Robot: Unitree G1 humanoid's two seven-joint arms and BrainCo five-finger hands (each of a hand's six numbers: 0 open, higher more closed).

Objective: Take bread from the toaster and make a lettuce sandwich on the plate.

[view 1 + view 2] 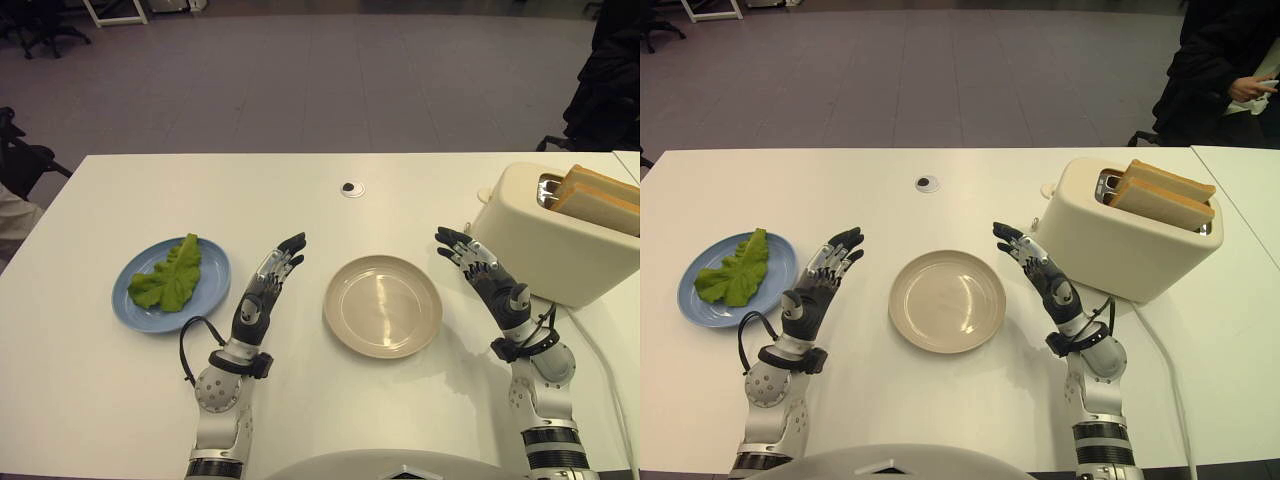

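bread slices [1165, 195] stand in the toaster [1110, 255], at 2 o'clock from the plate [947, 300]; lettuce [735, 270] lies at 9 o'clock. left hand [820, 285] and right hand [1040, 272] are spread, holding nothing. bread seems light, stiff, crumbly: better pinch the top edge gently.

L hand [262, 296] & R hand [488, 276]: dark grey and black, w/ shiny silver bits on the fingers. Black band [245, 362] at each wrist. Under it a round silver ball [217, 389] w/ tiny dots like screws. Thin black cable [187, 348] loops by L wrist, same on R. Silver arms [221, 436] w/ black rings.
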